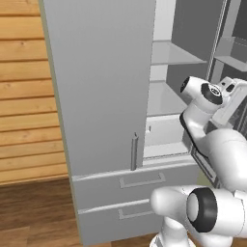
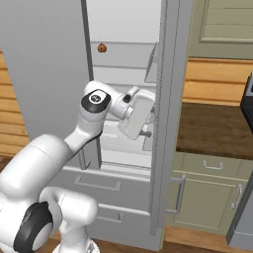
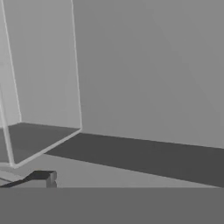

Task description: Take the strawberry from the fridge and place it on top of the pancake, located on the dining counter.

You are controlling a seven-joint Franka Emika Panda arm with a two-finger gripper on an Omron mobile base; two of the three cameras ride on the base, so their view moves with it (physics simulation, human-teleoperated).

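The fridge (image 1: 103, 87) stands with its left door shut and its right door swung open, showing white shelves (image 2: 123, 54). My arm reaches into the open half at middle-shelf height. The gripper (image 2: 147, 132) sits low inside, just above a white shelf and close to the open door's edge. In the hand view one dark fingertip (image 3: 43, 177) shows far to the lower left, so the jaws stand apart with nothing between them, facing a bare grey inner wall. The strawberry, the pancake and the dining counter are out of view.
A small orange-brown ball (image 2: 102, 48) rests on an upper shelf. A clear bin (image 3: 43, 87) stands close by the gripper. The open door's edge (image 2: 165, 123) runs just beside the hand. A wall counter with green cabinets (image 2: 212, 163) lies past it. Two drawers (image 1: 140, 181) sit below.
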